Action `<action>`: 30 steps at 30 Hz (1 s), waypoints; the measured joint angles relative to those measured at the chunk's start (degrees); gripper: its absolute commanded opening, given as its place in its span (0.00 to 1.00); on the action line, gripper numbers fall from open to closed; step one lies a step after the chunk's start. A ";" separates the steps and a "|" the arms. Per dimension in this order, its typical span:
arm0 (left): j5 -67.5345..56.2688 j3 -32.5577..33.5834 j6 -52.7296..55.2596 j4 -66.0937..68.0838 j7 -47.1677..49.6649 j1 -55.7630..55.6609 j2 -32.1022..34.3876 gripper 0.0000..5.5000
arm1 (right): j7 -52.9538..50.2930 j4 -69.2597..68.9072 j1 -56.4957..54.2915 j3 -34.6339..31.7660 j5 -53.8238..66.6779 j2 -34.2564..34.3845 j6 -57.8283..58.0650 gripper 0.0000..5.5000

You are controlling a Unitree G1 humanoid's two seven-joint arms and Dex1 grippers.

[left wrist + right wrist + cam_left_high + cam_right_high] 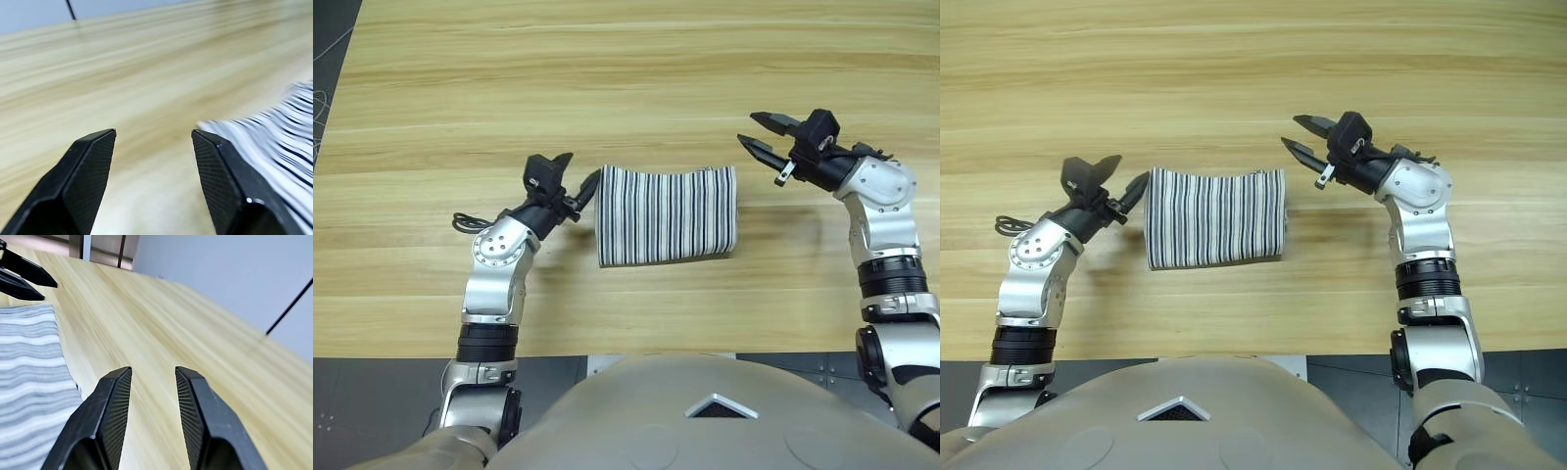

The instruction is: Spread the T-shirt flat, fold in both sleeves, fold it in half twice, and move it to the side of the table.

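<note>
At the left gripper, where the fingers met the far-left corner of the folded striped T-shirt, lay the likeliest trouble. A pinch that took only the top layer would probably peel the bundle open, and a one-sided drag across the wooden table could skew or bunch the stack. With the right gripper held beside the cloth, nothing steadied the far edge, so a push from the left might simply slide the shirt towards it.

That left gripper had its fingers spread wide and held nothing. One fingertip sat right at the shirt's left edge, though actual contact could not be made out. The right gripper was likewise parted, more narrowly, and empty, poised just beside the shirt's upper right corner and apart from it.

Between the two, the T-shirt lay as a compact rectangle, its folding apparently complete, near the table's middle, so the move to the side looked like the step left.
</note>
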 measured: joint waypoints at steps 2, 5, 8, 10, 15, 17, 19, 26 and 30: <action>-1.84 4.48 -1.69 -1.58 4.50 -0.88 -2.42 0.52 | -1.10 -3.49 0.87 3.31 -3.44 1.77 -2.88 0.30; -7.63 9.00 -3.86 -6.31 7.54 -1.62 -6.80 0.52 | -3.96 -5.55 2.57 8.48 -12.30 2.47 -6.20 0.30; -8.53 9.39 -4.27 -9.22 8.55 -0.78 -9.06 0.52 | -6.37 -2.83 2.24 12.90 -21.09 2.10 -9.94 0.30; -8.38 9.37 -4.35 -9.21 9.36 -0.31 -9.76 0.52 | -8.18 2.31 0.41 16.46 -27.49 1.91 -12.40 0.30; -7.93 9.53 -6.11 -5.69 9.65 -0.74 -10.75 0.52 | -10.56 15.40 -8.66 22.22 -31.83 8.10 -16.57 0.30; -7.90 9.53 -6.76 -3.88 9.57 -0.89 -10.85 0.52 | -12.01 21.39 -11.91 23.50 -32.15 10.25 -17.99 0.30; -7.52 9.35 -7.29 -2.92 9.58 -0.91 -11.26 0.52 | -12.93 27.56 -15.48 24.22 -32.52 11.68 -18.55 0.30; -8.25 10.40 -7.76 -2.65 9.64 -0.89 -11.52 0.52 | -24.54 46.51 -25.80 22.30 -32.86 8.04 -13.54 0.30; -9.21 11.02 -7.54 -3.30 9.74 -0.26 -11.93 0.52 | -28.56 52.18 -26.19 13.58 -26.45 2.94 -3.30 0.30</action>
